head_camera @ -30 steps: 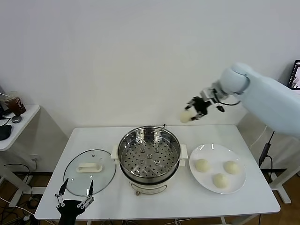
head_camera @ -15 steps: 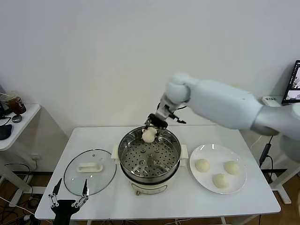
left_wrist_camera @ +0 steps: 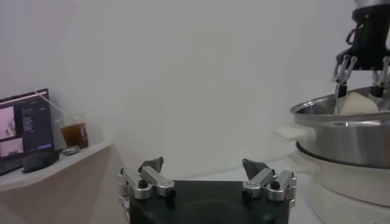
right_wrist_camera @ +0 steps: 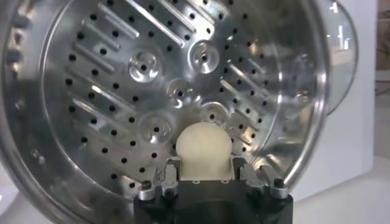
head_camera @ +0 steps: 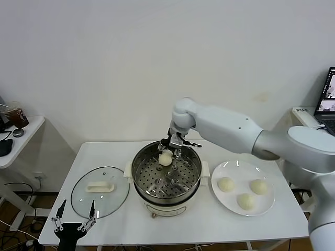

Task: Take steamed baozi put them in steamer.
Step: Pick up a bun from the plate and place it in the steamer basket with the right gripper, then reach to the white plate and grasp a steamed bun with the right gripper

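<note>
My right gripper [head_camera: 166, 152] is opening to release a cream-white baozi [head_camera: 165, 158] over the back of the steamer [head_camera: 166, 175], just above the perforated tray. In the right wrist view the baozi [right_wrist_camera: 203, 148] sits between the fingers with the tray [right_wrist_camera: 140, 91] below it. Three more baozi [head_camera: 225, 184] [head_camera: 258, 186] [head_camera: 245, 201] lie on the white plate [head_camera: 230, 167] to the right of the steamer. My left gripper [head_camera: 73, 226] is open and empty at the table's front left edge; in its wrist view it [left_wrist_camera: 204, 173] faces the wall, with the steamer at the right.
A round glass lid [head_camera: 100, 191] with a white handle lies on the table left of the steamer. A small side table [head_camera: 15, 141] with a cup and dark objects stands at the far left. A laptop [head_camera: 327, 97] is at the far right.
My right arm swung left from above the plate side to over the steamer and lowered the baozi into its back part. The left gripper shifted slightly left and down.
</note>
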